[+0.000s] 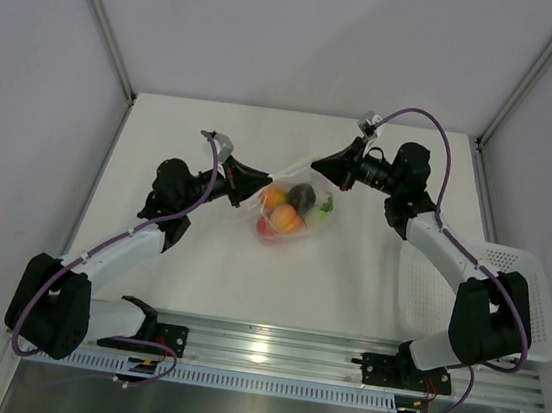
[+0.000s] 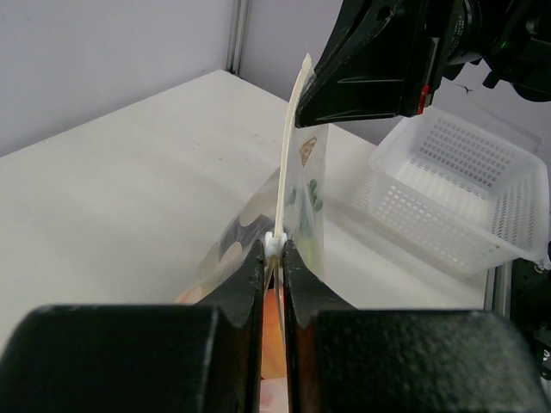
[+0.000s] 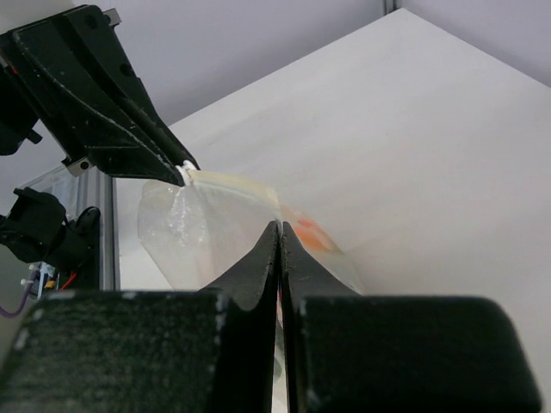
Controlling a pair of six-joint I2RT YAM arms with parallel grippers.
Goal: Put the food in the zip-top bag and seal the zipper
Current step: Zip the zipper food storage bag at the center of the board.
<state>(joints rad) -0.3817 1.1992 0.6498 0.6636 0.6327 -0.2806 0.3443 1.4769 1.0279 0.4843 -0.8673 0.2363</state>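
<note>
The left end effector (image 2: 275, 251) and right end effector (image 3: 280, 234) each clench one end of the zipper (image 2: 289, 163) — the bag (image 3: 185, 232), food (image 1: 285, 220) inside, sags between. We judge this tension eases sealing.

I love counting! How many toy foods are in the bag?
5 show in the bag: an orange one upper left, a dark one top middle, a green one right, a peach one middle, a red one lower left. More may hide.
</note>
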